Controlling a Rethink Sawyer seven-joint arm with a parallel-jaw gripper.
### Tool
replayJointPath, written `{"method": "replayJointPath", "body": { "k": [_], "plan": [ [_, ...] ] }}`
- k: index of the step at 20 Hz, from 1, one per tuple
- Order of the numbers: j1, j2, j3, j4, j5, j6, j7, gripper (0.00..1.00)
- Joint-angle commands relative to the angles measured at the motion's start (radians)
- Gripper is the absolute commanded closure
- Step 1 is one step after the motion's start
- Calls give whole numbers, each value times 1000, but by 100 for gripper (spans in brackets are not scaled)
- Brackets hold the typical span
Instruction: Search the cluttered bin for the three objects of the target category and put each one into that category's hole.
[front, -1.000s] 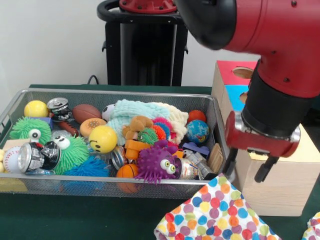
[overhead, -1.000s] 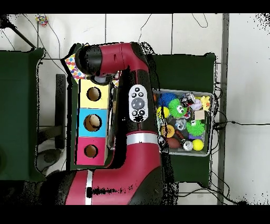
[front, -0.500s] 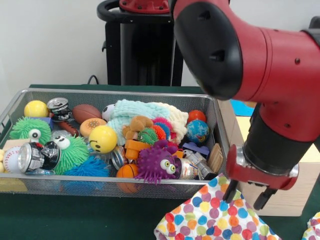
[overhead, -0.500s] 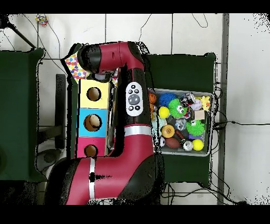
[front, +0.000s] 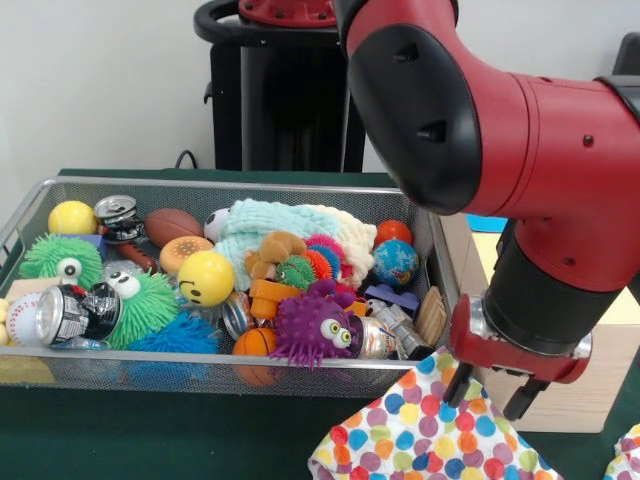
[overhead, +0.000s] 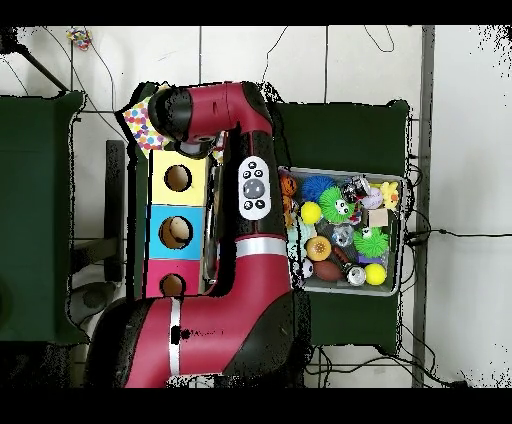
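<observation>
Polka-dot cloth (front: 430, 430) lies on the green tabletop (front: 150, 435) just in front of the bin (front: 230, 372), by the bin's front corner on the side of the wooden boxes, and runs off the picture's bottom edge. The gripper (front: 490, 385) hangs right over its upper edge — two dark fingers (front: 458, 382) spread apart with nothing between them, their tips at or just above the fabric; whether they touch it I cannot tell.

Beside the bin stands the pale wooden box (front: 575, 375), directly behind the gripper. From overhead its yellow panel (overhead: 178, 178) carries the round hole (overhead: 178, 178), in line with the blue panel (overhead: 176, 231) and the red panel (overhead: 170, 285).

The bin is crowded: a purple spiky toy (front: 315, 328) and cans (front: 68, 312) against its front wall, a yellow smiley ball (front: 206, 277) and a green furry toy (front: 140, 305) further along, a pale knitted cloth (front: 280, 228) near its back wall.

The thick red arm (front: 500, 120) passes above the bin's box-side end and hides much of the boxes. Open green table runs along the bin's front wall.
</observation>
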Motion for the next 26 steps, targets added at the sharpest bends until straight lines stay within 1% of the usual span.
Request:
{"method": "replayJointPath", "body": {
  "k": [1, 5, 6, 7, 9, 10, 11, 14, 16, 19, 23, 25, 26],
  "plan": [
    [-20, -27, 29, 110, -13, -57, -90, 0],
    [-22, -58, 19, 182, -10, -102, -62, 0],
    [-22, -67, 15, 200, -8, -100, -56, 0],
    [-21, -72, 12, 201, -9, -81, -56, 0],
    [-17, -53, 13, 147, -13, -8, -72, 0],
    [-17, -17, 24, 96, -18, 15, -75, 0],
    [-16, 20, 35, 54, -24, 14, -74, 0],
    [-19, 92, 54, 1, -31, -33, -50, 0],
    [-14, 108, 48, -7, -33, -50, -22, 0],
    [-9, 108, 35, 15, -28, -74, 11, 0],
    [-11, 100, 26, 38, -24, -96, 9, 0],
    [-12, 105, 23, 40, -26, -107, 8, 0],
    [-11, 115, 23, 23, -28, -105, 8, 0]
  ]
}}
